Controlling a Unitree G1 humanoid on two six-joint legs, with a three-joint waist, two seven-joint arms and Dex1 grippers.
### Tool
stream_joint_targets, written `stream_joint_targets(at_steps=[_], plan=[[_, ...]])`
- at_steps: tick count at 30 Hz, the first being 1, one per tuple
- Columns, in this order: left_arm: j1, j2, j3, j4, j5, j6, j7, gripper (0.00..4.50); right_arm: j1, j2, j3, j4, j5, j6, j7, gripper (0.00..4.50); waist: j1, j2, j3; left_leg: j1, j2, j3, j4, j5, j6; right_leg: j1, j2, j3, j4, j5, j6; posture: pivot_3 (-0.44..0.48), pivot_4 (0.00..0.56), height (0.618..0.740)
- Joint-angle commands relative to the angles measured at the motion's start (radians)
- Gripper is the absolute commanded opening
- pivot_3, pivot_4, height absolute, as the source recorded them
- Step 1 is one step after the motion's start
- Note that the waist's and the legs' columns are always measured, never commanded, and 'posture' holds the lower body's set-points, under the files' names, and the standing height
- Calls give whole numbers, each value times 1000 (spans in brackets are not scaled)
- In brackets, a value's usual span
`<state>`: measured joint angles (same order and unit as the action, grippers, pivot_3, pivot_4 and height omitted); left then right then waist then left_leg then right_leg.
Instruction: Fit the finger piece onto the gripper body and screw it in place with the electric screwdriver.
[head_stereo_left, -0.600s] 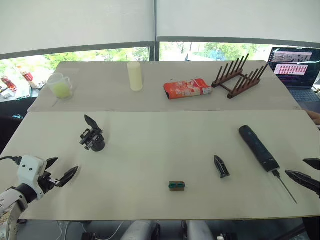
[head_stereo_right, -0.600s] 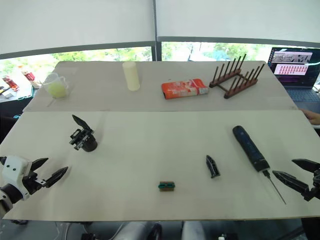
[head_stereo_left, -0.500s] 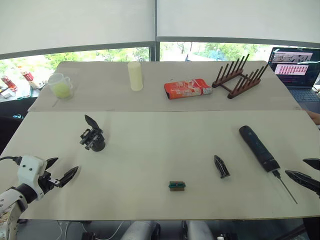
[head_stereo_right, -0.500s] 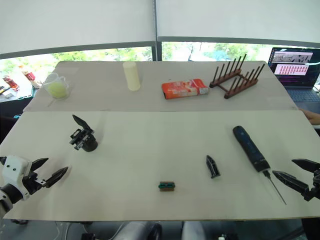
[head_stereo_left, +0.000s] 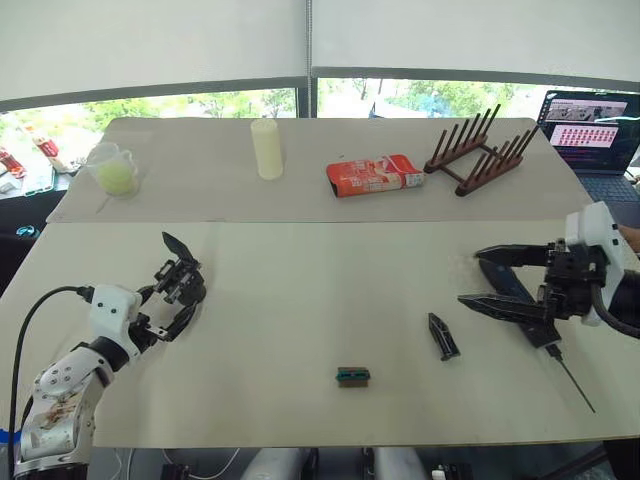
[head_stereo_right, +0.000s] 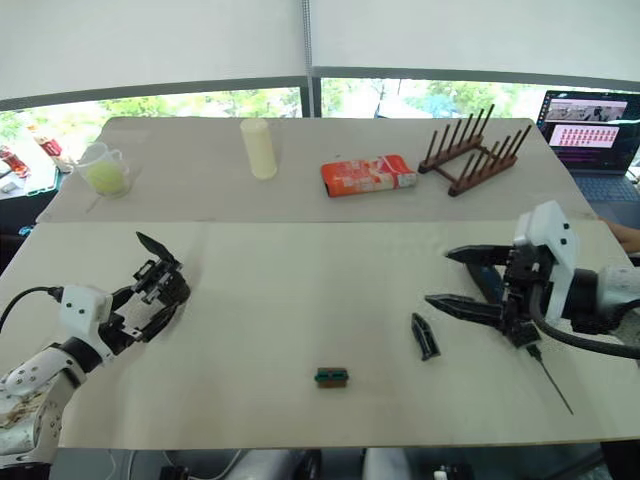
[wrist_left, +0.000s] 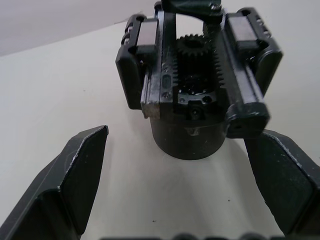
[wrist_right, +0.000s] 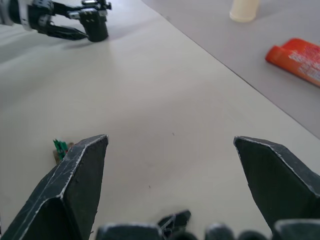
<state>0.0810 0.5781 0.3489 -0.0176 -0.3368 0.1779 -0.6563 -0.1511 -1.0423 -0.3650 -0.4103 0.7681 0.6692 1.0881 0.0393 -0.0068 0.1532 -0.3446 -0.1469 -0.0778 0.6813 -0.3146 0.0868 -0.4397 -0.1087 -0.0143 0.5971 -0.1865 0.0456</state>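
Finger piece (head_stereo_left: 442, 335) just left of electric screwdriver (head_stereo_left: 560, 362), right gripper (head_stereo_left: 492, 280) above

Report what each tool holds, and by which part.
Nothing held. Left tool open around the gripper body; right tool open above the electric screwdriver.

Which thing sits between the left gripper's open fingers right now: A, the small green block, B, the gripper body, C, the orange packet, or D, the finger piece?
B: in the left wrist view the gripper body stands on the table between the left gripper's spread fingers, which are not yet closed on it.
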Motion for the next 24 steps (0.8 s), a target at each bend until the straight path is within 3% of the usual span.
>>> stream_joint_targets(at_steps=[1,9,13,15,19,24], plan=[[-38,-18,-20,27,10,-27,11,4500,-57,18,36,-43,15,-23,-3,4441,0,0,0,-1,0,0,0,0,0,1,0,-1,-2,1,-1,0,150,740],[-86,-91,-73,73,39,-76,41,4500,-98,74,108,-78,-3,-32,-36,4441,0,0,0,-2,1,1,4,0,0,1,0,-1,-1,2,-3,0,150,740],[-57,-127,-89,26,58,-102,81,3340,-75,91,123,-95,-15,-38,-43,4500,1,0,0,-2,1,1,5,0,0,1,1,-1,0,2,-4,0,150,740],[-43,-142,-105,-14,68,-101,101,2344,-70,96,124,-103,-14,-36,-46,4500,1,0,0,-2,1,1,6,0,0,1,0,0,0,3,-4,0,150,740],[-33,-188,-141,-109,90,-73,165,2321,-58,106,127,-121,-4,-25,-61,4500,5,0,0,-2,1,1,8,0,0,1,1,-1,0,3,-4,0,150,740],[5,-280,-287,-342,106,45,240,2321,-28,114,124,-144,8,-19,-73,4500,10,0,0,-8,0,1,14,-1,1,0,1,-1,0,3,-3,0,150,740]])
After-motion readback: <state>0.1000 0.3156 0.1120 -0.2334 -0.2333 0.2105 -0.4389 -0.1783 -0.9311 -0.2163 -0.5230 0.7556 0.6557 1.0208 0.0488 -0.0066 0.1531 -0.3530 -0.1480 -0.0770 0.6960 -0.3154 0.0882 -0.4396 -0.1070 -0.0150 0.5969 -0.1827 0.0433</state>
